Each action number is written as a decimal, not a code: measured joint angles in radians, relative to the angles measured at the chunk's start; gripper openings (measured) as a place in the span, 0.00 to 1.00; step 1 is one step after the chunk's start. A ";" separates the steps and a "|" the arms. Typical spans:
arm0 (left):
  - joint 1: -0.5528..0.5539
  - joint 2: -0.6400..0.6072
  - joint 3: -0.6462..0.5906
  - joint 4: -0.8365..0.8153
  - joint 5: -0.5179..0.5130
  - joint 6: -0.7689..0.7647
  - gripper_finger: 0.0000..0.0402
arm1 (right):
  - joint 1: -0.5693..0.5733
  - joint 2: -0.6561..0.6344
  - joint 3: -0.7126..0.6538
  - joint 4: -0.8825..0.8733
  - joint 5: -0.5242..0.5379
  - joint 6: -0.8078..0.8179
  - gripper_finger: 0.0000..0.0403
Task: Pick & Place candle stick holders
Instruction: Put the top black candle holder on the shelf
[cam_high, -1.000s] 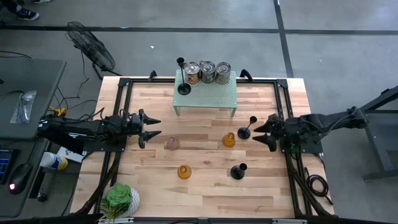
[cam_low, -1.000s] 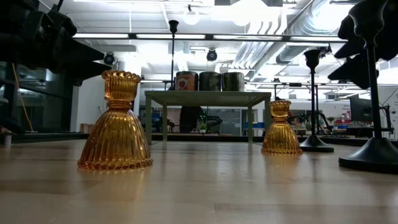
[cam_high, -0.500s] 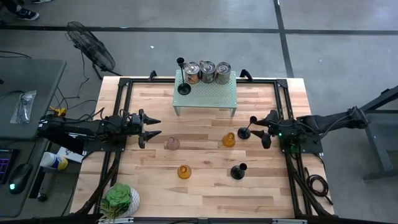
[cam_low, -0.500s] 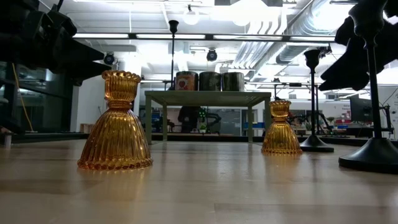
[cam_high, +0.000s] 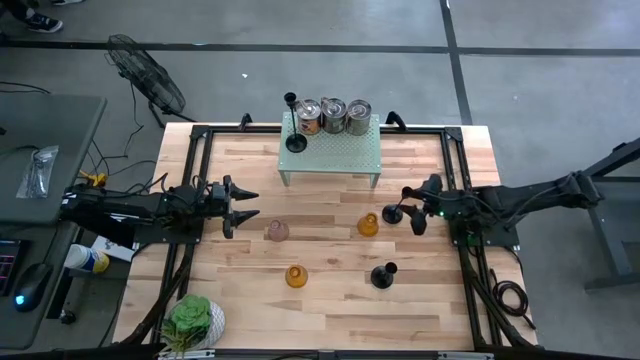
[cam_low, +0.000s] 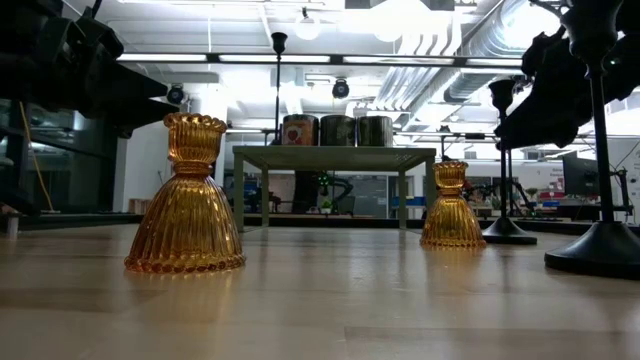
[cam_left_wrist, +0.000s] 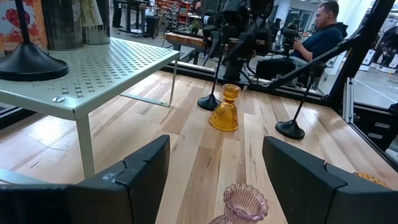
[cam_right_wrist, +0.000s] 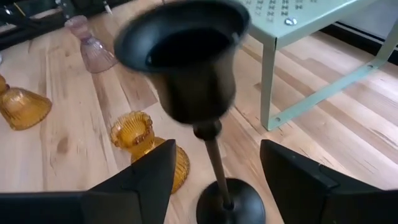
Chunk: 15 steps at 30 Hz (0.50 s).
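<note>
The black candle stick holder (cam_right_wrist: 186, 62) stands upright on its round base (cam_high: 393, 214) at the table's right. My right gripper (cam_right_wrist: 217, 155) is open, one finger on each side of its thin stem just below the cup, touching nothing; it slants down from the right (cam_high: 413, 207). An amber holder (cam_high: 368, 225) stands beside it. A second amber holder (cam_high: 295, 276), a pink one (cam_high: 276, 231) and another black one (cam_high: 382, 274) stand on the wood. A third black holder (cam_high: 295, 140) stands on the green stand (cam_high: 360, 155). My left gripper (cam_high: 245, 203) waits open at the left.
Three tin cans (cam_high: 334, 114) stand on the green stand at the table's far middle. A potted plant (cam_high: 193, 320) sits at the near left corner. Black rails (cam_high: 200, 170) run along the table's sides. A person (cam_left_wrist: 317, 37) sits beyond the table.
My right gripper has moved toward the table's left, to the black holder at the right, tipping downward and rolling at the wrist. Its fingers now stand on either side of the holder's stem. No holder has moved.
</note>
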 joint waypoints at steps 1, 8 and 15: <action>0.000 0.000 0.000 0.000 0.000 0.000 0.63 | -0.001 0.008 0.000 0.017 0.000 0.000 0.54; 0.000 0.000 0.000 0.000 0.000 0.000 0.63 | -0.006 0.044 0.000 0.070 -0.003 0.003 0.40; 0.000 0.000 0.000 0.000 0.000 0.000 0.63 | -0.006 0.055 0.000 0.070 -0.010 0.007 0.25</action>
